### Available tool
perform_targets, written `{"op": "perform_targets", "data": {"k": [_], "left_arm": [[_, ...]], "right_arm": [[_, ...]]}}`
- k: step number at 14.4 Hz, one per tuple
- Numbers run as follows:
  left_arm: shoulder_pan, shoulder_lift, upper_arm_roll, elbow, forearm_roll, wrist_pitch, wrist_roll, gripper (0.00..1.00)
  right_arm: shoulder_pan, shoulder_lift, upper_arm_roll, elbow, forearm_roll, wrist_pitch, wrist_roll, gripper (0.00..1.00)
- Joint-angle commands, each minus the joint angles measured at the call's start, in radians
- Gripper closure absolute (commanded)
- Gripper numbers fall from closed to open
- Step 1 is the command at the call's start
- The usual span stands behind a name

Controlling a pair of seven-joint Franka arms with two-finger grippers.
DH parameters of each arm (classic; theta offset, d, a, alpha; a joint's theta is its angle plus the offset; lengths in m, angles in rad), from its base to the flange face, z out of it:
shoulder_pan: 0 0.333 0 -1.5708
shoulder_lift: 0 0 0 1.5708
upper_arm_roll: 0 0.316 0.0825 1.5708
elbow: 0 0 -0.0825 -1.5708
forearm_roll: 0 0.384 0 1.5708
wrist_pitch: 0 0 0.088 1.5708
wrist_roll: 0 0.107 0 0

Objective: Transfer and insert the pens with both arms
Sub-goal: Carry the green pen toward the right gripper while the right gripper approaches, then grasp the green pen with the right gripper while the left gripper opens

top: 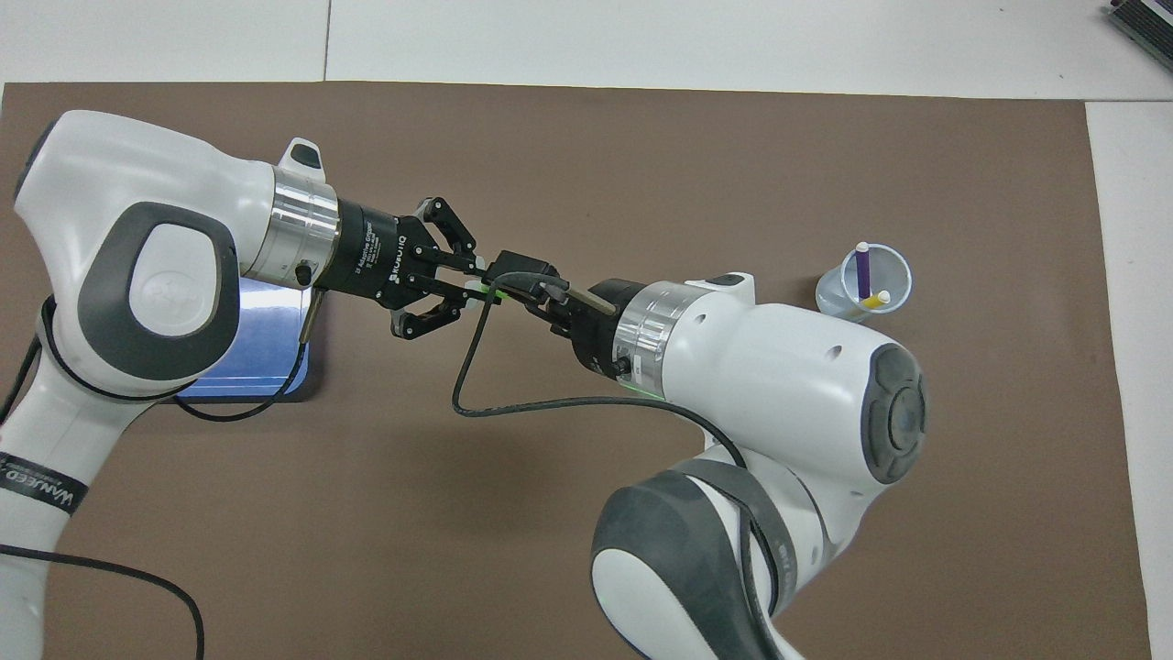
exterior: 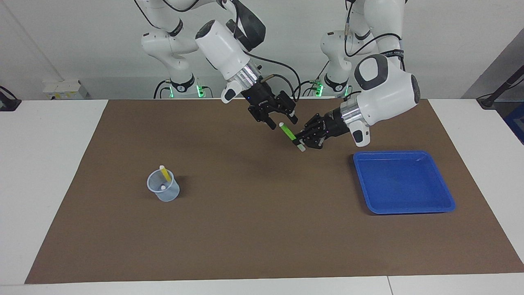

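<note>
The green pen [exterior: 289, 132] hangs tilted in the air over the mat between the two arms. My left gripper [exterior: 298, 142] is shut on its lower part, close to the pale end. My right gripper [exterior: 283, 122] is open, and the pen's upper end sits between its fingers; I cannot tell if they touch it. In the overhead view only a short green piece of the pen [top: 483, 291] shows between the left gripper [top: 469, 291] and the right gripper [top: 509, 277]. The yellow pen [exterior: 165, 173] and the purple pen [top: 862, 269] stand in a clear cup [exterior: 163, 189].
A blue tray [exterior: 409, 154] lies on the brown mat [exterior: 262, 229] toward the left arm's end. The cup [top: 836, 295] stands toward the right arm's end. A black cable [top: 513, 405] loops off the right wrist.
</note>
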State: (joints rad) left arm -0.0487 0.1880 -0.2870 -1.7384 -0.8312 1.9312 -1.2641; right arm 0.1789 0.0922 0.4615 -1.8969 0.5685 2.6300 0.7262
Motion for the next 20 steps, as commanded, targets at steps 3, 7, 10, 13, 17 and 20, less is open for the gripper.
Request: {"op": "perform_targets", "data": {"k": [3, 7, 10, 13, 17, 20], "left_arm": [[-0.010, -0.019, -0.014, -0.003, -0.028, 0.025, -0.034, 1.00], [-0.008, -0.021, -0.011, -0.006, -0.023, 0.014, -0.034, 1.00], [0.004, -0.028, -0.011, -0.006, -0.020, -0.017, -0.029, 1.00], [-0.008, -0.027, -0.011, -0.006, -0.022, 0.012, -0.029, 1.00], [-0.008, -0.028, -0.011, -0.009, -0.020, 0.014, -0.029, 1.00], [-0.008, -0.028, -0.011, -0.009, -0.017, 0.015, -0.029, 1.00]], "right_arm": [[0.005, 0.004, 0.006, -0.002, 0.024, 0.024, -0.036, 0.13], [-0.018, 0.004, 0.005, 0.002, 0.024, 0.005, -0.135, 0.13], [-0.033, 0.004, 0.005, 0.004, 0.022, 0.004, -0.162, 0.13], [-0.033, 0.004, 0.005, 0.004, 0.024, 0.004, -0.168, 0.18], [-0.033, 0.004, 0.005, 0.005, 0.024, 0.004, -0.163, 0.35], [-0.033, 0.004, 0.005, 0.005, 0.024, 0.004, -0.168, 0.47]]}}
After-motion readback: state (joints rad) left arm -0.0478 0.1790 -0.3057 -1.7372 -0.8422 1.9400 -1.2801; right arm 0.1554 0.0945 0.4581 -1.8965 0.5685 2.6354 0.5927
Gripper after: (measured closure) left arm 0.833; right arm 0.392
